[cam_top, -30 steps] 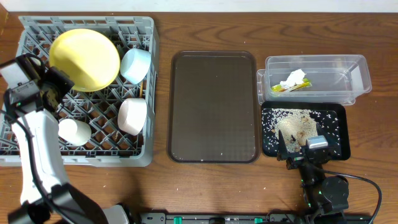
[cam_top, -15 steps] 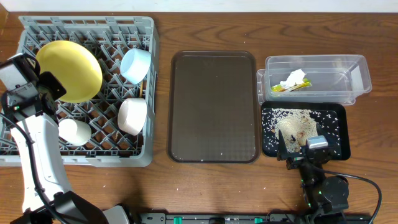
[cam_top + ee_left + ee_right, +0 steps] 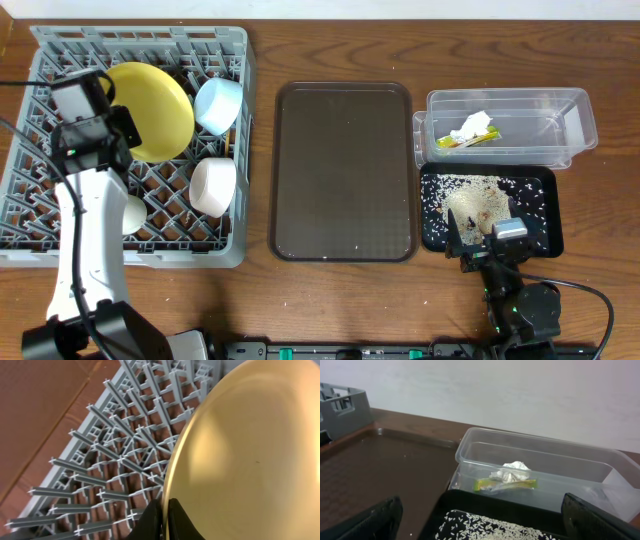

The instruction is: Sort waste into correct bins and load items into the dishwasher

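The grey dish rack is occupying the left of the counter. The black tray is lying at the right, with the right gripper sitting at its near end, fingers spread wide and gripping nothing. The yellow plate is being held tilted over the rack's rear rows, just beside the light blue bowl. The left gripper is pinching the plate's rim, its fingers closed tight on the edge.
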Robot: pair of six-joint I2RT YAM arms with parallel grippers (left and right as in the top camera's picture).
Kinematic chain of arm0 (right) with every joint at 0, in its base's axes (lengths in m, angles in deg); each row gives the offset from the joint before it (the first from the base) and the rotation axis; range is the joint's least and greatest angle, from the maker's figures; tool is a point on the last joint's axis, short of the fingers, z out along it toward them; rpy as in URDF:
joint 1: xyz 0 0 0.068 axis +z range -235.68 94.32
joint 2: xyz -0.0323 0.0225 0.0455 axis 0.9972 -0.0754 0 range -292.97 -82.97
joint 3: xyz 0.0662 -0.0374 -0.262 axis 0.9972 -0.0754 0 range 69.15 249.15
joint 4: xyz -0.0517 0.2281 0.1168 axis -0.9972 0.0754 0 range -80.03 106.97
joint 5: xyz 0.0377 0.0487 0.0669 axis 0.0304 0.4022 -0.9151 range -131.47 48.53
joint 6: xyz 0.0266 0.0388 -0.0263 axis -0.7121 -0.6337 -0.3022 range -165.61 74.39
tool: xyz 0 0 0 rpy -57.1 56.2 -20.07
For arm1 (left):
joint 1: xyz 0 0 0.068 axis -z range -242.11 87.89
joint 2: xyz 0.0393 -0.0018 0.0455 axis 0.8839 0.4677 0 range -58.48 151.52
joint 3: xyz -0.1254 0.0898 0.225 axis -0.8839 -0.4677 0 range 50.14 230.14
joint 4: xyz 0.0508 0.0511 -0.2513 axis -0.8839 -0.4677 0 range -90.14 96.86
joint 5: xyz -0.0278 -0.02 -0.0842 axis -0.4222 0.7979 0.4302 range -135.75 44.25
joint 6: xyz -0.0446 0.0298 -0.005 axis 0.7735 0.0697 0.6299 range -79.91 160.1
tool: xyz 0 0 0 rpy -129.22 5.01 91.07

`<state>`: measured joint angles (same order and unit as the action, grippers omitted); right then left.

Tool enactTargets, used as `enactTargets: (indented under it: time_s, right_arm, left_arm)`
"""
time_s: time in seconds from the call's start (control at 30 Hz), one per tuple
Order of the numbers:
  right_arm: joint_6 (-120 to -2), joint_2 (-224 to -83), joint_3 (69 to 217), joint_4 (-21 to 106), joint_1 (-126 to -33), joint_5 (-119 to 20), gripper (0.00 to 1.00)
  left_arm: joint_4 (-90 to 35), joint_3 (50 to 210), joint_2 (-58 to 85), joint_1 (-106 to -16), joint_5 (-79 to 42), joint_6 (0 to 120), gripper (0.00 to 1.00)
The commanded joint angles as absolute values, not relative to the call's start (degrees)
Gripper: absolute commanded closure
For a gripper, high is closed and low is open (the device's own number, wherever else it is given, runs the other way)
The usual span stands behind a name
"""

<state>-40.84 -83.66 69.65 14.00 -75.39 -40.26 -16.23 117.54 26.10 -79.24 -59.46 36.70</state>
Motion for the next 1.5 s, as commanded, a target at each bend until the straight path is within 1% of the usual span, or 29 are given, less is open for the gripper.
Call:
enactTargets:
  time_s: [0.0, 0.13, 0.43, 0.47, 0.5, 0.53, 0.63, 0.7, 0.77, 0.8, 0.83, 0.97, 1.03, 1.23, 1.37, 1.47]
  right_arm:
    - [-41.5, -83.4, 69.4, 14.1, -76.0, -40.5, 0.01]
    - [-41.5, -83.4, 69.4, 14.1, -76.0, -40.5, 0.01]
    - [-41.5, -83.4, 69.4, 14.1, -76.0, -40.5, 0.01]
    - [-41.5, -83.4, 69.4, 14.1, -76.0, -40.5, 0.01]
    - [-41.5, -83.4, 69.4, 14.1, -76.0, -40.5, 0.01]
    - [-41.5, -83.4, 69.4, 14.1, -76.0, -40.5, 0.01]
    - [-41.5, -83.4, 69.4, 14.1, -76.0, -40.5, 0.01]
    - [-41.5, -83.4, 69.4, 14.1, -76.0, -40.5, 0.01]
    - [-41.5, -83.4, 69.4, 14.1, -76.0, -40.5, 0.01]
    - [-41.5, -83.4, 69.4, 14.1, -76.0, -40.5, 0.01]
    - [-41.5, -83.4, 69.4, 14.1, -76.0, -40.5, 0.01]
    - [-41.5, -83.4, 69.4, 14.1, -76.0, -40.5, 0.01]
    - [-41.5, -83.4, 69.4, 14.1, -76.0, -40.5, 0.01]
    - [-41.5, -83.4, 69.4, 14.1, -76.0, -40.5, 0.01]
    - [-41.5, -83.4, 69.4, 14.1, -76.0, -40.5, 0.01]
    - [-41.5, -83.4, 69.4, 14.1, -76.0, -40.5, 0.01]
  left_arm:
    - [-15.8, 117.5, 27.1, -77.9, -66.8, 35.4, 0.92]
    - [-15.3, 117.5, 26.9, -77.6, -69.2, 35.4, 0.92]
    - [-15.4, 117.5, 26.9, -77.6, -68.8, 36.4, 0.92]
    - [-15.8, 117.5, 26.9, -77.6, -67.3, 37.8, 0.86]
    - [-16.8, 117.5, 26.8, -77.6, -64.1, 39.4, 0.76]
    - [-18.1, 117.5, 26.8, -77.6, -60.8, 40.9, 0.71]
    - [-23.0, 117.5, 26.8, -77.6, -49.9, 48.8, 0.70]
    - [-28.0, 117.5, 26.8, -77.6, -47.2, 59.1, 0.67]
    - [-32.1, 117.5, 26.9, -78.0, -47.2, 68.1, 0.53]
    - [-33.8, 117.5, 26.9, -78.3, -47.2, 71.8, 0.48]
    - [-35.0, 117.5, 26.9, -78.6, -47.2, 74.4, 0.46]
    - [-36.0, 117.2, 27.0, -79.8, -44.4, 76.8, 0.41]
    - [-35.9, 116.7, 27.0, -80.3, -43.6, 78.8, 0.37]
    - [-31.1, 111.9, 27.2, -82.7, -41.0, 81.6, 0.36]
    - [-24.3, 108.6, 27.4, -84.6, -38.9, 81.5, 0.46]
    - [-22.5, 108.3, 27.4, -85.1, -38.8, 81.5, 0.48]
